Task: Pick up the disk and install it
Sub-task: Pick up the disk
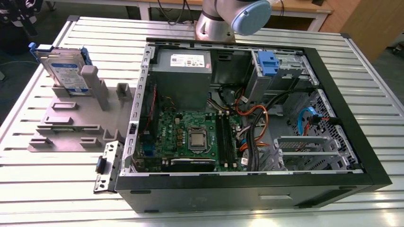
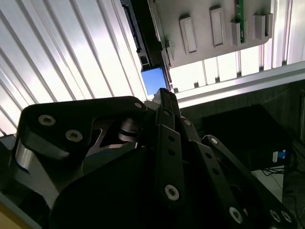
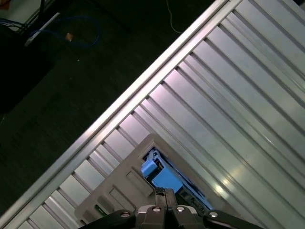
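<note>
Slatted metal table [image 1: 38,189], with an open computer case [image 1: 363,142] across its middle and the exterior view's right. At the exterior view's far left, the disk [image 1: 63,71], upright on edge in a slot of a grey fixture [image 1: 66,125], framed by its blue carrier and well apart from the case. Bare slats along the fixture's left and near sides, and the table edge close behind the disk. Grey posts [image 1: 92,87] just beside the disk, between it and the case wall. Inside the case: grey power-supply box [image 1: 183,71] at the far side, lone blue bracket [image 1: 267,64] in the bay to its right, green board [image 1: 189,137], cable tangle [image 1: 252,118]. Arm [image 1: 233,19] behind the case. In both wrist views, gripper [image 3: 165,192] [image 2: 164,95] over the disk's blue end, fingers together on nothing, dark floor [image 3: 71,71] beyond the table edge.
</note>
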Controlling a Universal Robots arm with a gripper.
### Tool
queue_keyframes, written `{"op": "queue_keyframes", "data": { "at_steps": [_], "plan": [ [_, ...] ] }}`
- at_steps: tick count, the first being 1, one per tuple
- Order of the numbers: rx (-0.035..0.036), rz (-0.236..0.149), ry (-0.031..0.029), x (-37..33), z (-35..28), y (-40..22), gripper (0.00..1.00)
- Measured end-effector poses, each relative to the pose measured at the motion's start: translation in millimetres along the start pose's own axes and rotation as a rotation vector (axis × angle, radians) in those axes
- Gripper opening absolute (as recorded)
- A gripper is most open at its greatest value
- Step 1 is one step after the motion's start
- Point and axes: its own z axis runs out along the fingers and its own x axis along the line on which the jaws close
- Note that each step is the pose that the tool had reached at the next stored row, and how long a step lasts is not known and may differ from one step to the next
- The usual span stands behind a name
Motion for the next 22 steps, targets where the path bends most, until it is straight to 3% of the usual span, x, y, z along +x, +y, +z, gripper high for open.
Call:
{"op": "queue_keyframes", "data": {
  "at_steps": [16, 22],
  "plan": [
    [-0.0001, -0.013, 0.0005, 0.0, 0.0, 0.0, 0.11],
    [-0.0003, -0.036, 0.0013, 0.0, 0.1, 0.0, 0.11]
  ]
}}
